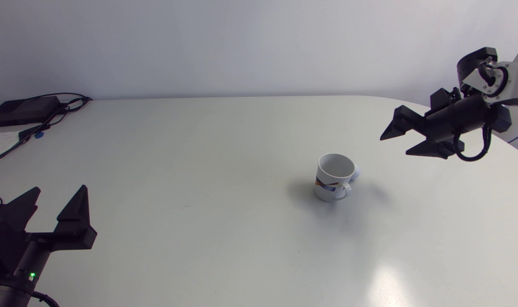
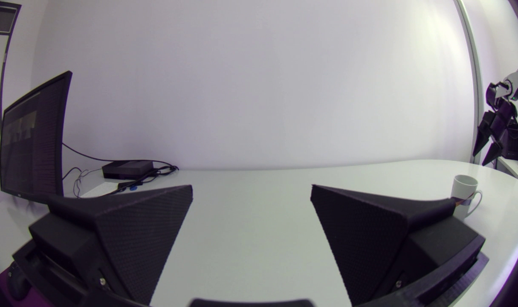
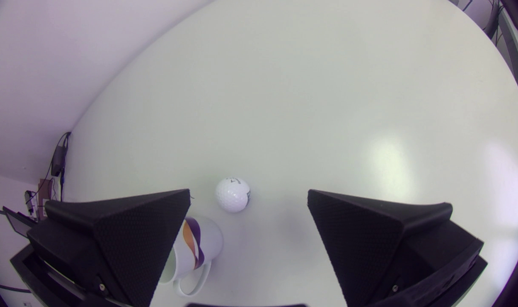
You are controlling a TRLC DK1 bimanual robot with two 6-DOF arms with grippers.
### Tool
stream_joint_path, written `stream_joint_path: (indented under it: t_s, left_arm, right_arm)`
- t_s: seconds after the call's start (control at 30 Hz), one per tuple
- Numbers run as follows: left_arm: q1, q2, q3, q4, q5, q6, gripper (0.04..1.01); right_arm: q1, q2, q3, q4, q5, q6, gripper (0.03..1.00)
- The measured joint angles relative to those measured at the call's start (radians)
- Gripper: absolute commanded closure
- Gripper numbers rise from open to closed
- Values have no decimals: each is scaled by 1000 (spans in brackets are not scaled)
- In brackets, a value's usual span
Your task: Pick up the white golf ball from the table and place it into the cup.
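Pre-grasp stage: the dimpled white golf ball (image 3: 232, 195) sits on the pale surface (image 1: 199, 170) right beside the white ceramic cup (image 1: 334, 177), the right arm (image 1: 476, 115) hangs off to the side with jaws wide and empty, so next they gotta drop around the ball.

A white desk (image 1: 199, 170) carries an upright cup (image 1: 334, 177) with a white golf ball (image 3: 232, 195) just beside it; a black box (image 1: 23, 111) with cables (image 1: 50, 121) sits at its far left corner.
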State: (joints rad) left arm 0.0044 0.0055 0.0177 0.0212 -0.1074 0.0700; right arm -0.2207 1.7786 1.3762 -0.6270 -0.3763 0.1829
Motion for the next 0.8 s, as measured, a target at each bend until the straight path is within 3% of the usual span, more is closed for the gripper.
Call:
stream_joint_path:
  t_s: [0.07, 0.2, 0.37, 0.6, 0.8]
  left_arm:
    - [0, 0, 0, 0, 0, 0, 51]
    - [0, 0, 0, 0, 0, 0, 51]
    - [0, 0, 0, 0, 0, 0, 51]
    - [0, 0, 0, 0, 0, 0, 51]
    - [0, 0, 0, 0, 0, 0, 51]
  right_arm:
    - [11, 30, 50, -68, -25, -23, 67]
    - [54, 77, 112, -121, -33, -42, 67]
    - [112, 135, 156, -152, 38, -42, 67]
    - [137, 215, 206, -163, 123, -41, 67]
    - [157, 262, 271, -202, 149, -30, 67]
